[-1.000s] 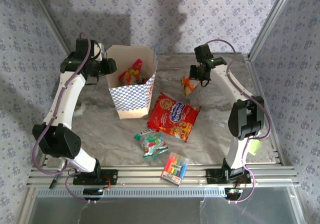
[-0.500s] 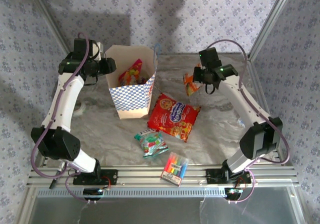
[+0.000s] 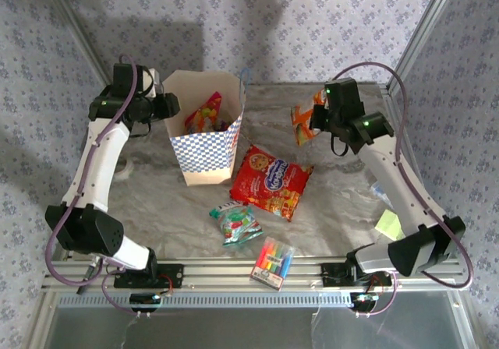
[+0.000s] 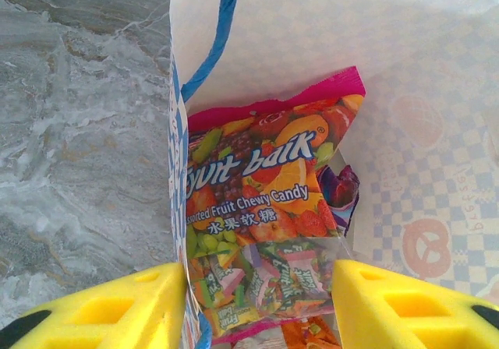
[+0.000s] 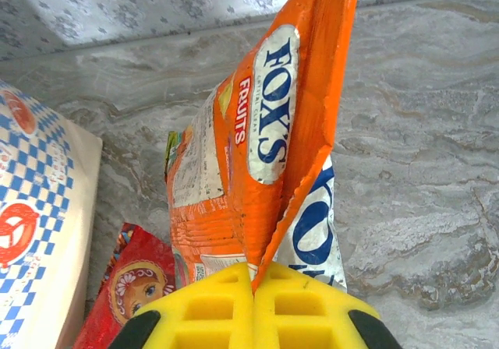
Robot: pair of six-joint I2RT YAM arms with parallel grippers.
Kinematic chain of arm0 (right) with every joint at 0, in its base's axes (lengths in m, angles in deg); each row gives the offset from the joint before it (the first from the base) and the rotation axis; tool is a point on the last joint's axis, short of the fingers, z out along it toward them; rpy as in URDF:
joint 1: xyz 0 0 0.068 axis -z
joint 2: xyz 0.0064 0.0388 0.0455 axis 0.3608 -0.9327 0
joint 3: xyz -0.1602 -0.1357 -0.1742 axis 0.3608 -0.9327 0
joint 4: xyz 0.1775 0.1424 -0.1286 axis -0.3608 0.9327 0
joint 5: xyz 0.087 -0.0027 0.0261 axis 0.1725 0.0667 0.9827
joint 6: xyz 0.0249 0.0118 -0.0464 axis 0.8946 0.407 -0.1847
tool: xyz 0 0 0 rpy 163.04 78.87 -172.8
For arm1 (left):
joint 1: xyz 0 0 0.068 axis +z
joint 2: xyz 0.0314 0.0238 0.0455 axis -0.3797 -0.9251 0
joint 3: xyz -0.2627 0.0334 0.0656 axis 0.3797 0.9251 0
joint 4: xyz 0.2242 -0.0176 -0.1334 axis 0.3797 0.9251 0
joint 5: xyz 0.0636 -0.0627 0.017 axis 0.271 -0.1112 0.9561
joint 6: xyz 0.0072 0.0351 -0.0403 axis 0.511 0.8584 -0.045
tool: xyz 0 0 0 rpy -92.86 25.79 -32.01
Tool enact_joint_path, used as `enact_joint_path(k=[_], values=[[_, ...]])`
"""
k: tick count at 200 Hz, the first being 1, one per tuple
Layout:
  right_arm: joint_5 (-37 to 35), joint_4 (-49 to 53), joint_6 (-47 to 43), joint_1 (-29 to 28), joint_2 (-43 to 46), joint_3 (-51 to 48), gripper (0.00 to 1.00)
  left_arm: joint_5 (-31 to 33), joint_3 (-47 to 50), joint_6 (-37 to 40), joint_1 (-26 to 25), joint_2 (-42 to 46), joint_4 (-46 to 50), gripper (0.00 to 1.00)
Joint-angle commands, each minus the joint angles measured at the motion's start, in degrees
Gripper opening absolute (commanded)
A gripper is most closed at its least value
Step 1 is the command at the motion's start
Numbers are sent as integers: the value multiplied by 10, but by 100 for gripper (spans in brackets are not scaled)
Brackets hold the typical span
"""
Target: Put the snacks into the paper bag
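Yellow pads of the right tool (image 5: 253,287) are pressed together on one edge of an orange packet (image 5: 257,154). The packet is held clear of the worktop (image 3: 343,185), well to the right of the paper bag (image 3: 204,150) and about level with its mouth.

The left tool (image 4: 261,302) has its 2 pads apart and sits astride the bag's left wall, 1 pad outside and 1 inside. I cannot tell whether either pad presses on the paper. Below it, a pink-edged candy bag (image 4: 261,201) already lies inside.

The step in hand looks like carrying the orange packet to the bag. The next move calls for swinging it left until it hangs over the open mouth, lowering it a little, then parting the pads so it drops beside the candy.

A red cookie bag (image 3: 271,181) lies just right of the bag's base, and a green packet (image 3: 236,223) lies in front of the bag. Both are not yet packed. The pack of markers (image 3: 272,262), further in front, should stay out.
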Motion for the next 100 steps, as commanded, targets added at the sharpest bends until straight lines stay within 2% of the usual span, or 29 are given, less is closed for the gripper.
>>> enact_joint_path(k=[1,100], values=[[-19,-25,8,-4,40,3,3,6,7,-13,-7,17,-7,52],[-27,-36,0,-23,62,34,3,3,13,-19,-9,16,-21,53]])
